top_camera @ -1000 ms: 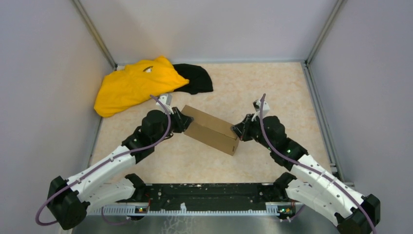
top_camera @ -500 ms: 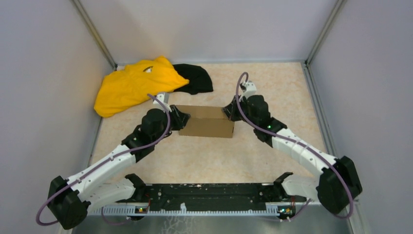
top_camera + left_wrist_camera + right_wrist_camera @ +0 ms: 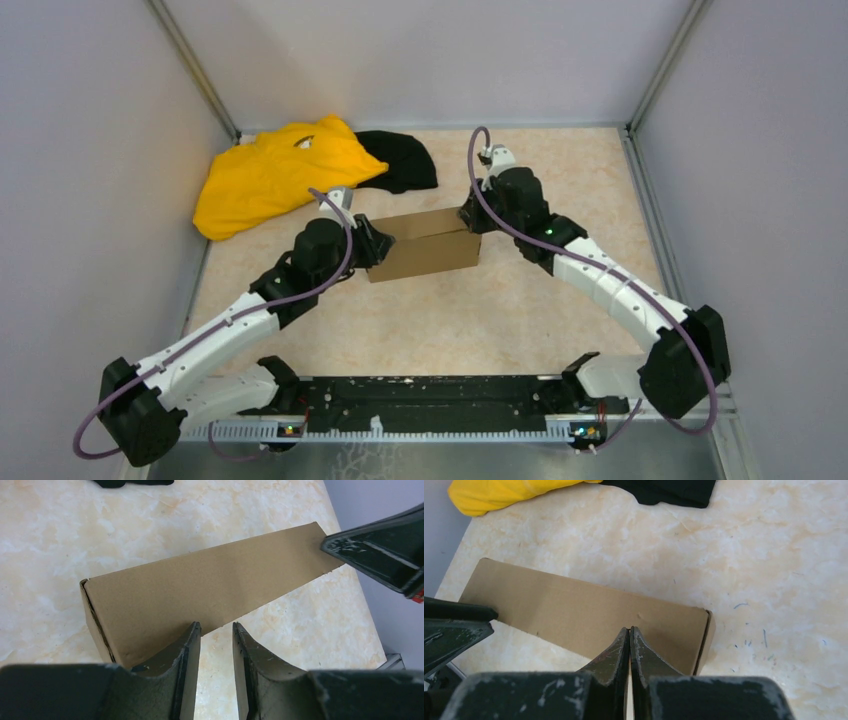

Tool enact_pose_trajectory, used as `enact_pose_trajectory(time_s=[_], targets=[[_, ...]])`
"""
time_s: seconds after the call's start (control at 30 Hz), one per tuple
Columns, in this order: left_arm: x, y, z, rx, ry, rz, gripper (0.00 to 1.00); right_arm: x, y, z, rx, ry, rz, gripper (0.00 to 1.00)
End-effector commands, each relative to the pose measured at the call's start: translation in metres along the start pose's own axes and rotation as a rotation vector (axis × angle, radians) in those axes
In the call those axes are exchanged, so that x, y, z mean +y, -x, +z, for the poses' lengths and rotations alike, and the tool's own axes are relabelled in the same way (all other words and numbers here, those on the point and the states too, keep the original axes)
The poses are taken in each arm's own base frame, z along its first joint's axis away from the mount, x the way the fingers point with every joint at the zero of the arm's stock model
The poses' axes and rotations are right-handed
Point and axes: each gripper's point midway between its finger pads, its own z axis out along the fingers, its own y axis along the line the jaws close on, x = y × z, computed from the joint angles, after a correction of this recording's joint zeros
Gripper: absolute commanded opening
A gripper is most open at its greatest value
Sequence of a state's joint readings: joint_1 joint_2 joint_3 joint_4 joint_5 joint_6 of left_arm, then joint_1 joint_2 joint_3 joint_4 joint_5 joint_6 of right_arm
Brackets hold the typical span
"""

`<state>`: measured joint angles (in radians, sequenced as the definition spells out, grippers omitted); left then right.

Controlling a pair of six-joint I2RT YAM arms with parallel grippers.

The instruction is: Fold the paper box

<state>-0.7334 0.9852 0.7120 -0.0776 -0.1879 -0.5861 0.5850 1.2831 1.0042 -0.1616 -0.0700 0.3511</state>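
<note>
Spotting the paper box (image 3: 425, 245) folded shut on the desk (image 3: 560, 170), just right of the yellow cloth (image 3: 275, 175). Holding nothing in the left claw (image 3: 216, 626), narrowly parted at the end nearest that cloth. Keeping the right claw (image 3: 629, 629) closed tight at the end farthest from it. Probably final squaring; next, backing off without shifting it.

My paper box (image 3: 425, 245) is plain brown all over, with no print. The surface (image 3: 560, 190) is cream, marbled with pale orange veins. One cloth (image 3: 275, 175) is bright yellow, the other cloth (image 3: 405, 160) black. My left fingers (image 3: 182, 665) and right fingers (image 3: 616, 655) are black, scuffed grey. My left arm (image 3: 215, 335) and right arm (image 3: 610, 285) are white with black joints, and their cables (image 3: 349, 245) are purple. The walls (image 3: 420, 60) are pale grey.
</note>
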Motion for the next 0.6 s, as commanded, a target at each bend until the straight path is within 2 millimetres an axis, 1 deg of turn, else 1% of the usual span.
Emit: enact_pose_trajectory(time_s=[0.0,0.07,0.17,0.23,0.33,0.43,0.5,0.57], targets=[[0.024,-0.051,-0.004,0.199,0.077,0.062,0.37,0.001,0.045,-0.046,-0.105,-0.062,-0.059,0.01],[0.024,-0.050,-0.003,0.198,0.079,0.066,0.38,-0.007,0.045,-0.056,-0.114,-0.110,-0.065,0.01],[0.025,-0.047,-0.002,0.195,0.085,0.076,0.42,-0.021,0.038,-0.063,-0.106,-0.173,-0.084,0.02],[0.024,-0.046,-0.001,0.194,0.089,0.082,0.44,-0.026,0.032,-0.062,-0.086,-0.195,-0.098,0.01],[0.023,-0.042,-0.001,0.191,0.089,0.087,0.44,-0.030,0.021,-0.055,-0.050,-0.197,-0.111,0.02],[0.023,-0.042,0.000,0.192,0.090,0.091,0.44,-0.036,0.000,-0.041,0.020,-0.206,-0.117,0.02],[0.023,-0.043,0.002,0.193,0.093,0.095,0.45,-0.041,-0.018,-0.034,0.066,-0.205,-0.118,0.01],[0.024,-0.045,0.003,0.202,0.096,0.099,0.44,-0.046,-0.037,-0.031,0.111,-0.210,-0.111,0.01]])
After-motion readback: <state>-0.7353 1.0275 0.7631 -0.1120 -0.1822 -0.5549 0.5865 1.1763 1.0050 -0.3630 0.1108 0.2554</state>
